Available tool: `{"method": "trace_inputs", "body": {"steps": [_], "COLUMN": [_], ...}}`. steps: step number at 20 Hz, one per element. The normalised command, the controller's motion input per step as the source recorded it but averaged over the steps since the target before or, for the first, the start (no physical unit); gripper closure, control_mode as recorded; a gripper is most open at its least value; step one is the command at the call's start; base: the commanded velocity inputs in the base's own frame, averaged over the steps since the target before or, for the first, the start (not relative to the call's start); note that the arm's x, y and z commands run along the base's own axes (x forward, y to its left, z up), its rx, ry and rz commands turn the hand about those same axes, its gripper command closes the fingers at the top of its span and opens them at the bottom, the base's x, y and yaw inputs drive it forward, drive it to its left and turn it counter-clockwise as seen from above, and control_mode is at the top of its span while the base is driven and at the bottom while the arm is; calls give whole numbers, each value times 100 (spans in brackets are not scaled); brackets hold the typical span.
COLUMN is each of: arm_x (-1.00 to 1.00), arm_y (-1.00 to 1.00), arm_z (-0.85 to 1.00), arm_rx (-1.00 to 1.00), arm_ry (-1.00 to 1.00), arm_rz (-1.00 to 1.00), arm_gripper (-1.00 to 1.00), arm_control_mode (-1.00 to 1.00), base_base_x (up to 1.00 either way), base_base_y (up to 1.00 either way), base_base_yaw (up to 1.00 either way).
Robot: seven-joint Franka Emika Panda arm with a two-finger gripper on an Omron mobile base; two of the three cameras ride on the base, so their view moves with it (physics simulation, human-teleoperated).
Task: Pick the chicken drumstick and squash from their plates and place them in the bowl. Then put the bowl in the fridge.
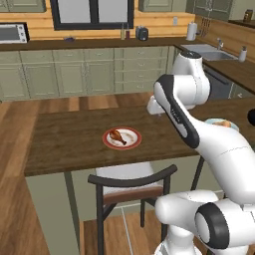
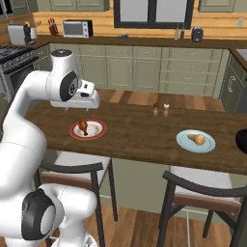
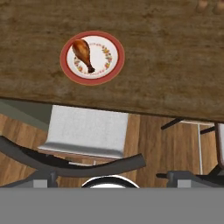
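Wood counter [image 2: 140, 132] w/ two plates, green-grey cabinets [image 2: 144, 72] behind

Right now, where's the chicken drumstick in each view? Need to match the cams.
Left base view: chicken drumstick just left of center, on the red-rimmed plate.
Right base view: centre-left, on the same plate, below the arm's wrist.
Hand view: upper left, lying on the plate's left half.
Shared landmark: the red-rimmed plate on the wooden counter.
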Motion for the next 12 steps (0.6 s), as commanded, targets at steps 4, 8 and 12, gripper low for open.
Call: {"method": "trace_inputs", "body": {"steps": [4, 8, 12], "arm_x": [0, 2, 61], "arm_y": [0, 0, 19], "arm_z": [0, 0, 0], "arm_rx": [0, 0, 0], "arm_ry": [0, 1, 12], "arm_rz": [0, 0, 0], "arm_gripper": [-100, -100, -100], "arm_control_mode": [100, -100, -100], "base_base_x": [58, 4, 0], "base_base_y": [27, 0, 0], "base_base_yaw": [0, 0, 0]}}
